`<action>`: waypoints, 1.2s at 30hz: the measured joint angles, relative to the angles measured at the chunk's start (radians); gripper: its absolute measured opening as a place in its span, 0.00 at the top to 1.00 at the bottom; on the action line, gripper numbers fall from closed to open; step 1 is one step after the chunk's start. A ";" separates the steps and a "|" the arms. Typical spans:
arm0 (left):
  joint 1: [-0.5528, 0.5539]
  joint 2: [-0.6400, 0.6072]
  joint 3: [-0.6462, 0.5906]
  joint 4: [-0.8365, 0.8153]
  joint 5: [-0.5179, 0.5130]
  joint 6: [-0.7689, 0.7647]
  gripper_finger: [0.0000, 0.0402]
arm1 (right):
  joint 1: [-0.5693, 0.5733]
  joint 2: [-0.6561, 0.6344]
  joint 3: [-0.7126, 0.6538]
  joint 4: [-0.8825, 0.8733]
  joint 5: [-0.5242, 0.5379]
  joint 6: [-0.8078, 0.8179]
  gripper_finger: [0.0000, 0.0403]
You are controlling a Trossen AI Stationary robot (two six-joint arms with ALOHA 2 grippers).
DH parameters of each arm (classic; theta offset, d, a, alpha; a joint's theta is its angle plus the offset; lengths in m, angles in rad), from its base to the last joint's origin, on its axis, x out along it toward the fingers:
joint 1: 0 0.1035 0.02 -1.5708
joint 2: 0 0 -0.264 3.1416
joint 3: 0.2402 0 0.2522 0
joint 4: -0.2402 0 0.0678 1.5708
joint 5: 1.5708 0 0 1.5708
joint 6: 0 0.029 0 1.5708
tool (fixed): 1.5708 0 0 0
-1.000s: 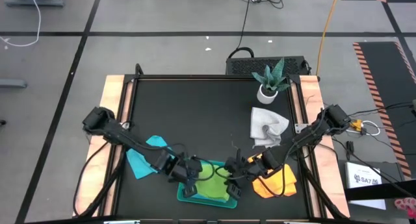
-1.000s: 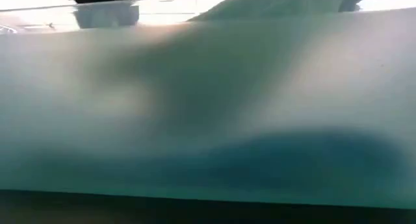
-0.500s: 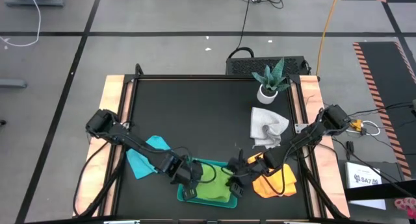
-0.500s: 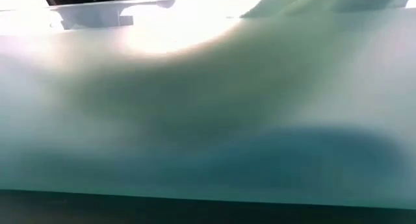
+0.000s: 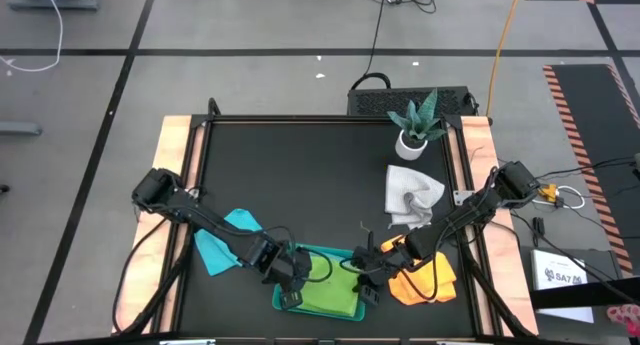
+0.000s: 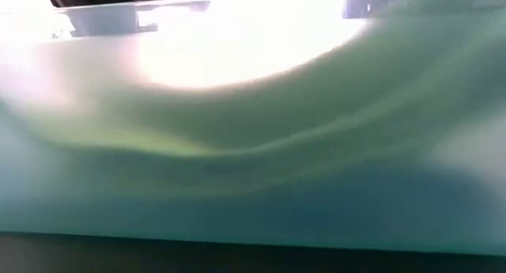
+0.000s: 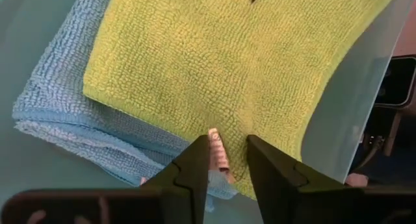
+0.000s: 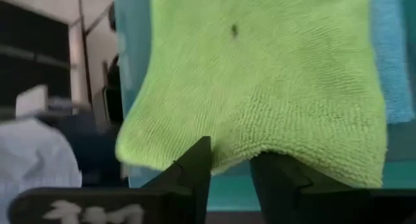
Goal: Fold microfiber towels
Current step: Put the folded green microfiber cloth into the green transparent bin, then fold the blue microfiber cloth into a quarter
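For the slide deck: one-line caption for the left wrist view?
Left end effector open over lime green towel lying on folded turquoise towel in the tray.

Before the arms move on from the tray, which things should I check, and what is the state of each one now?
1. Lime green towel lies folded in the teal tray: ok.
2. It sits on a folded turquoise towel: ok.
3. Left gripper has let go: ok; jaws apart, no cloth between them.
4. Right gripper has let go: cannot tell; jaws apart, but the towel edge hangs at their tips.
5. Next towels within reach: ok; yellow-orange towel, grey-white towel and another turquoise towel lie unfolded on the table.
6. Potted plant clear of both arms: ok.
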 joint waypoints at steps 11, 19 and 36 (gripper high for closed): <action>-0.012 -0.009 0.000 0.008 0.035 -0.033 0.68 | -0.034 -0.047 0.000 -0.056 -0.059 -0.069 0.68; -0.002 -0.090 0.000 0.019 -0.153 -0.009 0.68 | -0.053 -0.166 0.000 -0.113 -0.056 -0.092 0.69; 0.067 -0.020 0.000 0.057 -0.183 0.146 0.68 | -0.139 -0.245 0.001 -0.028 0.002 -0.233 0.77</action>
